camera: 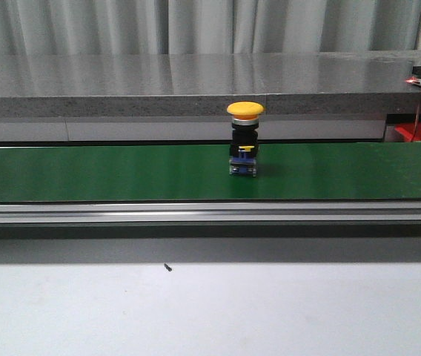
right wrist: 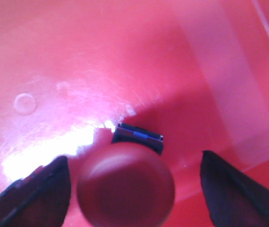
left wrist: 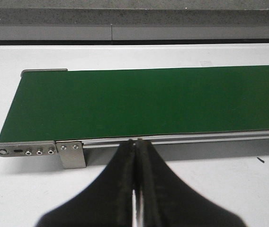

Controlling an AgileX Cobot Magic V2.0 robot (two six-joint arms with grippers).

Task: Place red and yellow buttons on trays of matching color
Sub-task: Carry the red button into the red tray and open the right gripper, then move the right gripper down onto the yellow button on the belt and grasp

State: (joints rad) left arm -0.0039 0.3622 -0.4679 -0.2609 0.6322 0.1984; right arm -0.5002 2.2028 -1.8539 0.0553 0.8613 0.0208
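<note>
Left gripper held high over the near edge of the flat green conveyor belt, black tapered jaws pressed together, nothing between them. Right gripper pointing down into the glossy red plastic tray, jaws spread wide either side of the red mushroom-head push button, not touching it. Domed red cap, dark boxy base resting on the tray floor. Yellow mushroom-head push button standing upright mid-belt, smooth cap, black-and-blue body.
</note>
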